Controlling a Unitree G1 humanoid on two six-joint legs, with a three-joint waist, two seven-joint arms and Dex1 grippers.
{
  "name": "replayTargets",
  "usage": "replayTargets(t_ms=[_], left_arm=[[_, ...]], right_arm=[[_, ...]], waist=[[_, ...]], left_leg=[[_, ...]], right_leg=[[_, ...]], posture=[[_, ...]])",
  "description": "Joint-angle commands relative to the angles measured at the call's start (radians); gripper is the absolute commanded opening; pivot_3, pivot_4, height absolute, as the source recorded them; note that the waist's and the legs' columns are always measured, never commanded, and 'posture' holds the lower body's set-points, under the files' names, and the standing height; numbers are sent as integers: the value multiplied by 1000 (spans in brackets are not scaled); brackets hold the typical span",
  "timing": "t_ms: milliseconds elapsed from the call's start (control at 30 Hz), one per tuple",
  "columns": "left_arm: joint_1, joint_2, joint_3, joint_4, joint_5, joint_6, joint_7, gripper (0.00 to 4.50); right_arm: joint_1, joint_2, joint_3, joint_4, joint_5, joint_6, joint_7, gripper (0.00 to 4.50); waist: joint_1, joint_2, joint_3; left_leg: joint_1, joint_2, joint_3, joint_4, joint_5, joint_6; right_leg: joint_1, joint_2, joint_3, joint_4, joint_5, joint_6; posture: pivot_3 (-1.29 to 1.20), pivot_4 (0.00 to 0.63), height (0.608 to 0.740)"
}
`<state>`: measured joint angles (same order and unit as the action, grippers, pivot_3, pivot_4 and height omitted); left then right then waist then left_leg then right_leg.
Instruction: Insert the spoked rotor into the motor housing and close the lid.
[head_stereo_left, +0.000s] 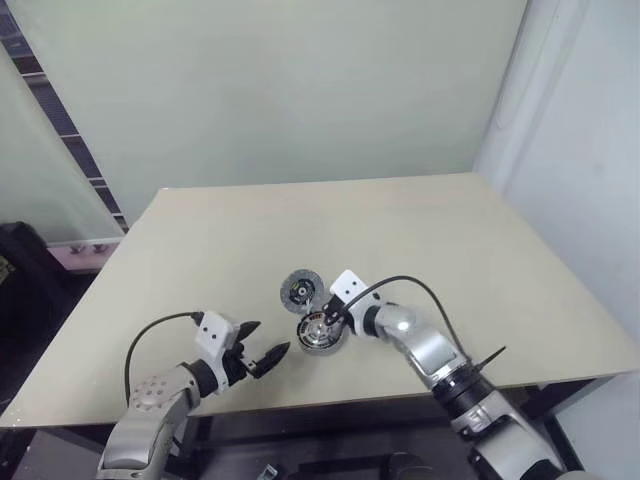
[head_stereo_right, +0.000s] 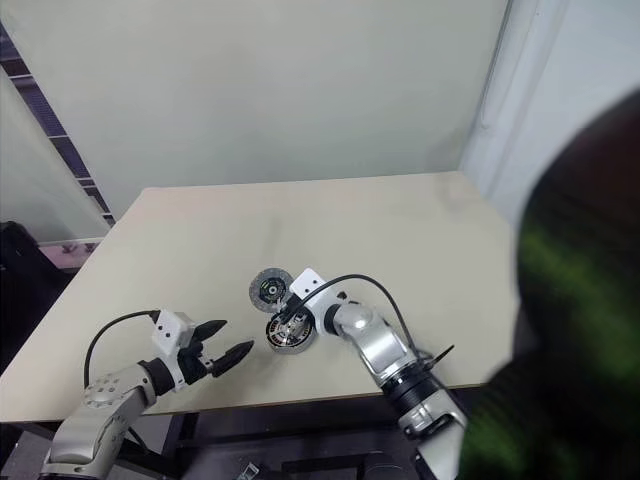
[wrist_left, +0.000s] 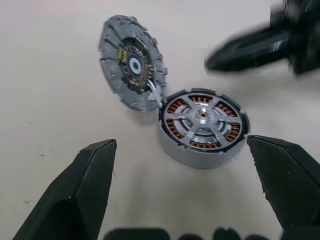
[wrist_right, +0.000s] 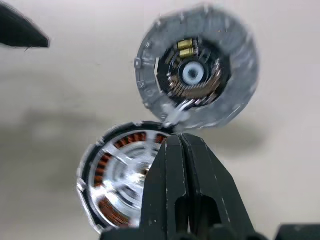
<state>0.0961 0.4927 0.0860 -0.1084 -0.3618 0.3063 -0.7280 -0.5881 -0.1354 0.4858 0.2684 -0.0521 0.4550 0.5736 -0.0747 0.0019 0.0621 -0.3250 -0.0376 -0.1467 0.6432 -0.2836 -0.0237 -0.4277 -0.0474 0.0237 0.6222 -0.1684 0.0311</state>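
Note:
The motor housing (wrist_left: 172, 147) sits on the table near its front edge, copper windings showing around its inside. The shiny spoked rotor (wrist_left: 202, 117) lies inside it, its hub at the centre. The dark grey lid (wrist_left: 132, 62) stands tilted open at the housing's far-left rim, joined to it there, its inner side and light hub showing. My right gripper (wrist_right: 181, 137) is shut with nothing held, its tips just above the housing's rim near the lid (wrist_right: 197, 75). My left gripper (head_stereo_left: 262, 342) stands open a little left of the housing (head_stereo_left: 322, 336), pointing at it.
The beige table (head_stereo_left: 400, 230) stretches bare behind and to both sides of the motor. Its front edge runs close under both arms. A pale wall stands behind the table's far edge.

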Motion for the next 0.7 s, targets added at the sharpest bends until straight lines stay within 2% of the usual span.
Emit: replayTargets(t_ms=[33, 67, 167, 533, 700], left_arm=[[-12, 15, -8, -28, -16, 30, -22, 4500], [-12, 16, -11, -29, -15, 35, -25, 4500], [-16, 15, -13, -28, -12, 39, -28, 4500], [-30, 13, -27, -17, -5, 50, -41, 4500], [-29, 12, -30, -15, -3, 47, -45, 4500]], right_arm=[[-45, -77, 89, -92, -75, -33, 119, 43], [-54, -101, 108, -105, -89, -38, 148, 43], [-73, -154, 153, -134, -131, -41, 213, 635], [-95, -209, 236, -199, -225, -66, 358, 4480], [-115, -211, 273, -183, -283, -93, 384, 4480]], waist=[[0, 0, 0], [0, 0, 0], [0, 0, 0], [1, -1, 0], [1, -1, 0]], left_leg=[[0, 0, 0, 0, 0, 0], [0, 0, 0, 0, 0, 0], [0, 0, 0, 0, 0, 0], [0, 0, 0, 0, 0, 0], [0, 0, 0, 0, 0, 0]], right_leg=[[0, 0, 0, 0, 0, 0], [0, 0, 0, 0, 0, 0], [0, 0, 0, 0, 0, 0], [0, 0, 0, 0, 0, 0], [0, 0, 0, 0, 0, 0]], posture=[[0, 0, 740], [0, 0, 740], [0, 0, 740], [0, 0, 740], [0, 0, 740]])
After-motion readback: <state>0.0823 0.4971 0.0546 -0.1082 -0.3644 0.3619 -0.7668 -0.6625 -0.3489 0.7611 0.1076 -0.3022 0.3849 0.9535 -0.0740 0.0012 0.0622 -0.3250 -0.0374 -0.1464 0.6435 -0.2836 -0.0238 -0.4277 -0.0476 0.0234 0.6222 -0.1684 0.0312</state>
